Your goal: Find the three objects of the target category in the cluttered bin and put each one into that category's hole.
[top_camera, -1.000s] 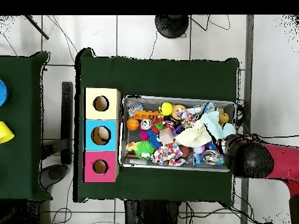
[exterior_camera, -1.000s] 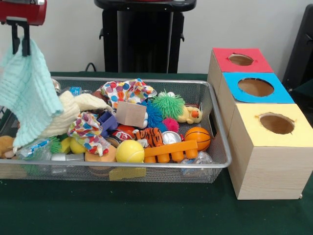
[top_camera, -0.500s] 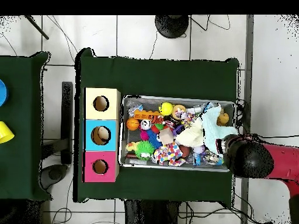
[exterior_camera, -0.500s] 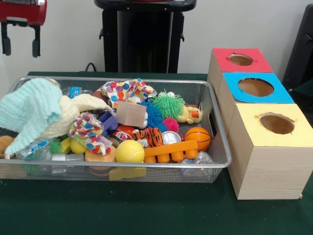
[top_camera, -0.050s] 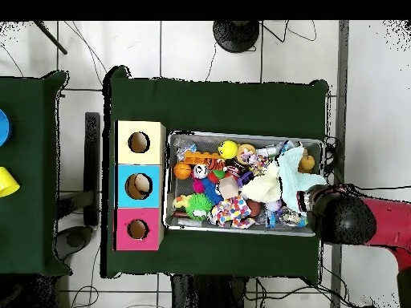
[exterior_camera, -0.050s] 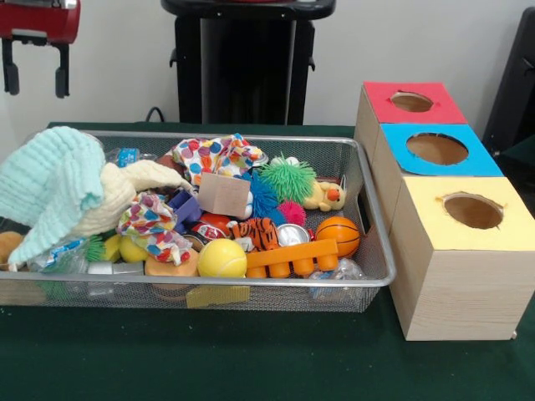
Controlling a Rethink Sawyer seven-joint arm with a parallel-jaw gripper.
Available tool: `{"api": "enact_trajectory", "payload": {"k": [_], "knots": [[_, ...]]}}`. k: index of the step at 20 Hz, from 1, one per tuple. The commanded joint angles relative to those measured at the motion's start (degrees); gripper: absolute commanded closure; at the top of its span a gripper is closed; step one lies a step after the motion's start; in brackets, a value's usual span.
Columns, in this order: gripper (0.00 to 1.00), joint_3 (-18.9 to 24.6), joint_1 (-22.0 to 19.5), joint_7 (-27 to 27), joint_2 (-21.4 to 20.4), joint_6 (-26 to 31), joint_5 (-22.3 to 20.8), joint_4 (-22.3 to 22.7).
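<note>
While raised above bin (exterior_camera, -0.050s: 368,219), gripper (exterior_camera, -0.050s: 36,77) fingers (exterior_camera, -0.050s: 62,80) apart, empty

The robot arm (top_camera, -0.050s: 377,223) is bright red, with a big round black end (top_camera, -0.050s: 343,220) seen from above. From the front, its gripper (exterior_camera, -0.050s: 34,79) has a shiny red body, a small grey plate under it, and 2 thin, straight black jaws.

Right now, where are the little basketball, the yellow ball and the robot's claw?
basketball (exterior_camera, -0.050s: 338,236), front view, middle of its orange face.
yellow ball (exterior_camera, -0.050s: 221,259), front view, centre of its front.
gripper (exterior_camera, -0.050s: 35,68), front view, gap between its two black fingers.
</note>
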Motion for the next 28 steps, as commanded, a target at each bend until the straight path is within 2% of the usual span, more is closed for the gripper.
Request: {"api": "enact_trajectory", "payload": {"k": [1, 8, 13, 18, 28], "knots": [[0.0, 1.83, 3.03, -6.4, 1.13, 3.13, -1.33, 0.94], [0.0, -0.63, 8.04, -2.8, 2.8, 3.82, -3.77, -2.51], [0.0, -1.92, 10.74, -2.03, 4.51, 4.85, -3.42, -5.05], [0.0, -2.64, 11.18, -2.67, 4.73, 5.13, -2.53, -5.55], [0.0, -3.84, 12.35, -2.3, 6.13, 4.29, -3.59, -6.86]]}}
